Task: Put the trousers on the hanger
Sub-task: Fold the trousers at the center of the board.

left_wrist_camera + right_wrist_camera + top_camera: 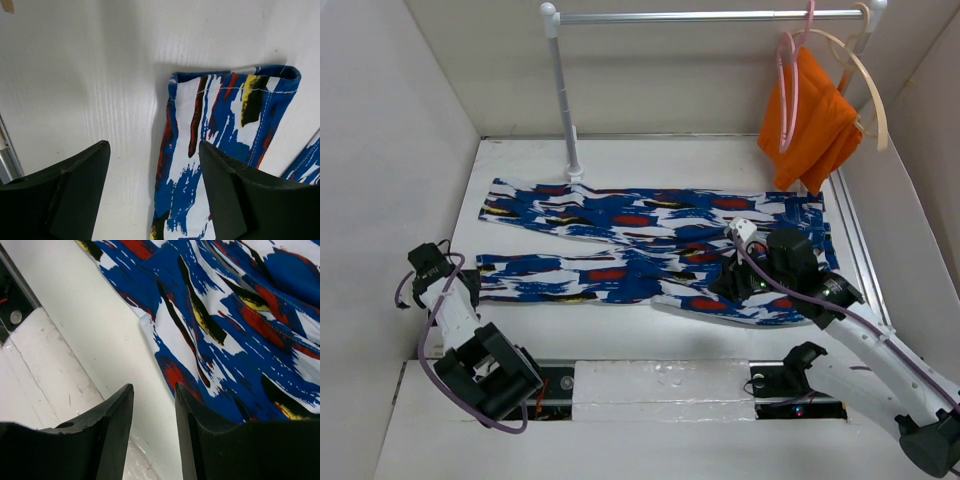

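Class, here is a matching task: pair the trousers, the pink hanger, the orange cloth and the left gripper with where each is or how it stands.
Things:
1 trousers
2 pink hanger
3 orange cloth
4 left gripper

Places or states:
A open, near a trouser-leg end
B spread flat on the table
C hooked over the rail
D draped, hanging below the rail

Pairs: 1-B, 2-C, 3-D, 4-A

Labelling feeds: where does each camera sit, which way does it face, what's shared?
Top external: above, behind the robot, facing down on table and trousers; left arm and right arm show.
Left wrist: on left arm, facing down at the trousers' hem; left end effector shows.
Right wrist: on right arm, facing the trousers' near edge; right end effector shows.
All show trousers.
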{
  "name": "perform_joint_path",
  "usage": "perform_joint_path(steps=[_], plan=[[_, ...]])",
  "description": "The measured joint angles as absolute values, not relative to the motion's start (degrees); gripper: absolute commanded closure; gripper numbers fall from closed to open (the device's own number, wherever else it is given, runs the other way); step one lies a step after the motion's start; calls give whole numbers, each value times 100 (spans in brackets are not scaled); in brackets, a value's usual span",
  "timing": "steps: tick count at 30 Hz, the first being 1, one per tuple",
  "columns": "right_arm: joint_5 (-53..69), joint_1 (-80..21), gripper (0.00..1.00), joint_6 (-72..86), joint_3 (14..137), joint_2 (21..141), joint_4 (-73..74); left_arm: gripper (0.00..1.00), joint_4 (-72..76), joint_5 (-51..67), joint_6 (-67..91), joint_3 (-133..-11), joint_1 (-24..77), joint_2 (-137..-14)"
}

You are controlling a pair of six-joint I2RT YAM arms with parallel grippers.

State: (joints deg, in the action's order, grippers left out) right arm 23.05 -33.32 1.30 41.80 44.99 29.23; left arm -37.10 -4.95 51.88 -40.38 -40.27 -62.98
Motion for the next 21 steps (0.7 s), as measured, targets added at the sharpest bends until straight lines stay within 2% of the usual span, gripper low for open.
perform_joint_path(steps=[3, 6, 8, 9, 10, 12, 13, 15, 16, 21], plan=[[2394, -3162, 55, -10, 4185, 4515, 3114, 27, -3520, -403, 5190, -3896, -4025, -6427], [2508, -3044, 55, -119, 4239, 4550, 3301, 29, -3251, -309, 5177, -3636, -4025, -6495], [2593, -2993, 55, -172, 4307, 4571, 3385, 35, -3096, -279, 5162, -3492, -4025, -6547], [2620, -2965, 55, -180, 4342, 4580, 3415, 40, -2993, -261, 5142, -3433, -4025, -6567], [2635, -2945, 55, -196, 4362, 4580, 3435, 54, -2880, -217, 5120, -3387, -4025, -6587], [2639, -2912, 53, -185, 4375, 4567, 3459, 64, -2626, -139, 5039, -3310, -4023, -6600], [2626, -2869, 51, -158, 4375, 4560, 3483, 81, -2480, -64, 5004, -3273, -4025, -6615], [2550, -2724, 46, 5, 4364, 4499, 3562, 97, -2233, 38, 4932, -3223, -4025, -6672], [2508, -2606, 44, 84, 4335, 4447, 3581, 100, -2139, 113, 4884, -3214, -4025, -6716], [2191, -1813, 41, 545, 4289, 4224, 3870, 100, -1820, 270, 4628, -3245, -4025, -6834]])
